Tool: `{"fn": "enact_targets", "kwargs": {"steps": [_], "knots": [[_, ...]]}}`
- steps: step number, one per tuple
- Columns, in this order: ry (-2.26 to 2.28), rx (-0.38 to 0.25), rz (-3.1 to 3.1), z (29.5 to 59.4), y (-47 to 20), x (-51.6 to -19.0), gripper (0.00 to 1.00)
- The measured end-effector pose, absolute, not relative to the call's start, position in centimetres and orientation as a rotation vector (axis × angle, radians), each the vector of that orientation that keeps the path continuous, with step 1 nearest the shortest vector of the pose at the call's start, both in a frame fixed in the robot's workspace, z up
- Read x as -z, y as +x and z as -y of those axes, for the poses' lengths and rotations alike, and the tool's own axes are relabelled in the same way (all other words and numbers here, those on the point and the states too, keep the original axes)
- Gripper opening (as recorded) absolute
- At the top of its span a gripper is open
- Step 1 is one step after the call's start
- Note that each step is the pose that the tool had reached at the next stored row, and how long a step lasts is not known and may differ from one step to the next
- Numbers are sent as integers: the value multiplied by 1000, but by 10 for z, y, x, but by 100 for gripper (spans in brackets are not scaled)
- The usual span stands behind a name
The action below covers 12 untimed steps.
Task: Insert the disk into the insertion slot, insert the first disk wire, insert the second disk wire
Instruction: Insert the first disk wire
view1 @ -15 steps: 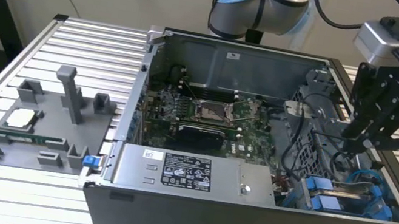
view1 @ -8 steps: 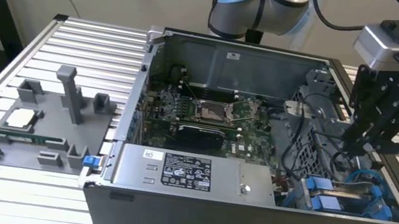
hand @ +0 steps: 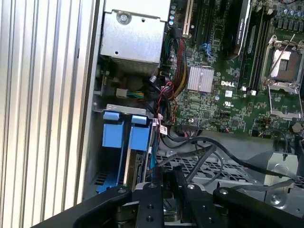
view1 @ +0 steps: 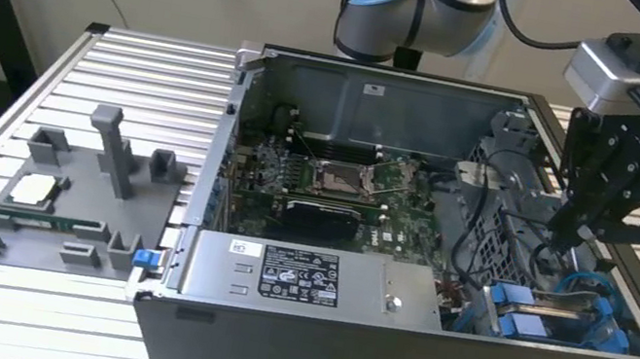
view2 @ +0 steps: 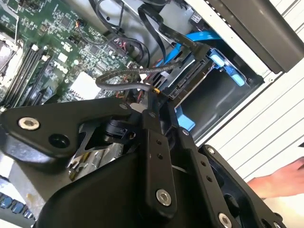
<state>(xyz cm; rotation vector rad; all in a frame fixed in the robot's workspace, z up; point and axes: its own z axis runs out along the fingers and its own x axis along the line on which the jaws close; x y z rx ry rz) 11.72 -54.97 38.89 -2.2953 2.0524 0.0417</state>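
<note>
Your gripper (view2: pixel 148 100), clamped on a black wire (view2: pixel 118 75), hangs near the disk (view2: pixel 190 76). The disk lies lengthwise in the insertion slot (hand: pixel 124 109), connector edge toward the gripper.

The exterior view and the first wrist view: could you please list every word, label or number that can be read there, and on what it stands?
White label on the grey metal power supply box: print too small to read.
Small white sticker on the grey back wall of the case: too small to read.
White lettering on the green motherboard, first wrist view: a brand mark, left unquoted.
</note>
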Motion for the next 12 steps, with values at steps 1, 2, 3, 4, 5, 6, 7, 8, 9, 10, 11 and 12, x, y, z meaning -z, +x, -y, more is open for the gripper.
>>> {"fn": "enact_targets", "kwargs": {"steps": [1,2,3,4,5,6,7,8,9,10,11,12], "knots": [[-2295,-42,-2052,550,117,-389,0],[-2295,-42,-2052,550,117,-389,0],[-2295,-42,-2052,550,117,-389,0],[-2295,-42,-2052,550,117,-389,0],[-2295,-42,-2052,550,117,-389,0],[-2295,-42,-2052,550,117,-389,0],[-2295,-42,-2052,550,117,-389,0],[-2296,-42,-2052,550,117,-389,0],[-2296,-42,-2052,550,117,-389,0],[-2296,-42,-2052,550,117,-389,0],[-2296,-42,-2052,550,117,-389,0],[-2296,-42,-2052,550,117,-389,0]]}}
